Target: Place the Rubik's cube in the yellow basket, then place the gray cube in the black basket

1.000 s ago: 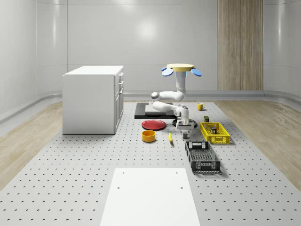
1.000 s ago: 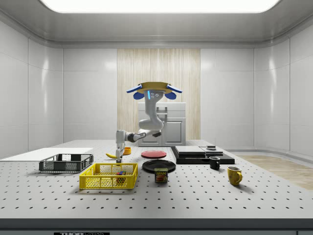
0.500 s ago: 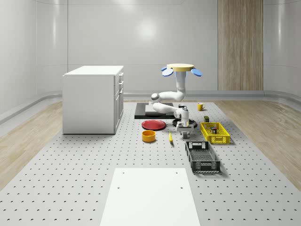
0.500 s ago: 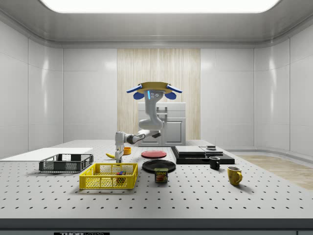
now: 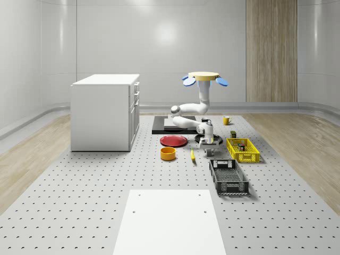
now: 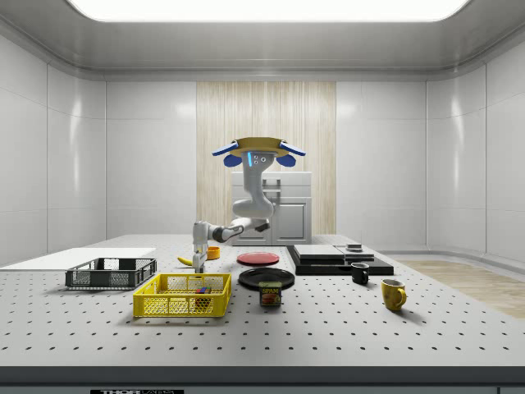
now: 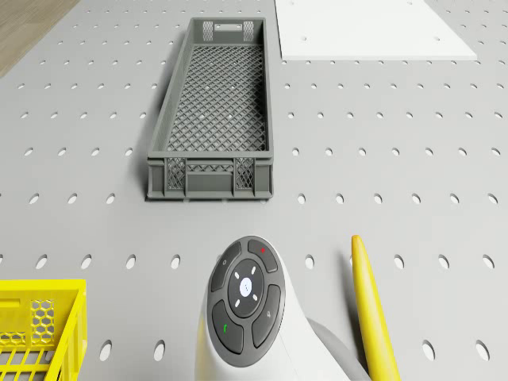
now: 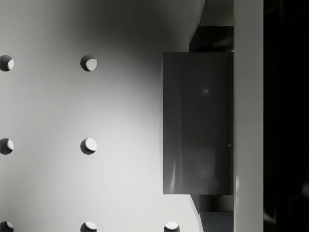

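Wrist view: gray cube (image 8: 198, 123) sits right of centre, on the desk (image 8: 96, 106), hand low over it for pickup; finger state cannot be told. Drone (image 5: 204, 77) view: my arm shows bottom-centre; black basket (image 7: 213, 111) waits upper-left, Rubik's cube (image 6: 199, 289) rests in the yellow basket (image 6: 182, 295).

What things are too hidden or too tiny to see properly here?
- Gray cube: wrist view, one flat face; whether the fingers touch it is lost in shadow.
- Colourful Rubik's cube: side view, a few specks behind the yellow mesh basket wall.
- Yellow banana: drone view, its end cut off by the picture edge.
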{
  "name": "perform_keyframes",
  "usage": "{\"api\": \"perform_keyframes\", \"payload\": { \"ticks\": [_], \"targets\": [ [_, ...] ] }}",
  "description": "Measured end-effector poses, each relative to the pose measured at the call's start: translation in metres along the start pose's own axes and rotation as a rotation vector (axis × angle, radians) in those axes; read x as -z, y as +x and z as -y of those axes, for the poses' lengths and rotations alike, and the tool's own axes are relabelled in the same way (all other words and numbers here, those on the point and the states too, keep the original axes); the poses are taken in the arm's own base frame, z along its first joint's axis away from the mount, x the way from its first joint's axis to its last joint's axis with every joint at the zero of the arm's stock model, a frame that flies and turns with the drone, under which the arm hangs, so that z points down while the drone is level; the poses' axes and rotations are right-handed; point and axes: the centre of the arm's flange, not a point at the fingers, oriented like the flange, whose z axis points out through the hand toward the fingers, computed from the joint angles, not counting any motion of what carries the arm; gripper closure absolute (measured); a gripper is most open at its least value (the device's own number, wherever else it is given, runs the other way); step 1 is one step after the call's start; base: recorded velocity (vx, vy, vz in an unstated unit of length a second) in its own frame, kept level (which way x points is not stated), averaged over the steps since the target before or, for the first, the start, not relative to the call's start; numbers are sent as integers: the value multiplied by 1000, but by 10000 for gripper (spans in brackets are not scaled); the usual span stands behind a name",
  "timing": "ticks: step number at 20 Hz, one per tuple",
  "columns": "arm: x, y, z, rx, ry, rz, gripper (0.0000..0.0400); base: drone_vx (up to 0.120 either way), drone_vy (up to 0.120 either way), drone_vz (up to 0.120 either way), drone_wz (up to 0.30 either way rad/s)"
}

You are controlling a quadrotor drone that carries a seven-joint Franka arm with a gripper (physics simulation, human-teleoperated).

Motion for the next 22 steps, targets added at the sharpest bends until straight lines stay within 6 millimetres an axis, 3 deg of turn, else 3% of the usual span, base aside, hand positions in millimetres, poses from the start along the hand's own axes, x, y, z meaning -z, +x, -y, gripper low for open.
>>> {"api": "perform_keyframes", "payload": {
  "ticks": [7, 16, 19, 22],
  "targets": [
    [-1, 0, 0, 0, 0, 0, 140, 0, 0, 0, 0],
    [0, 0, 0, 0, 0, 0, 148, 0, 0, 0, 0],
    [8, 0, 0, 0, 0, 0, 149, 0, 0, 0, 0],
    [20, 0, 0, 0, 0, 0, 150, 0, 0, 120, 0]
  ]
}}
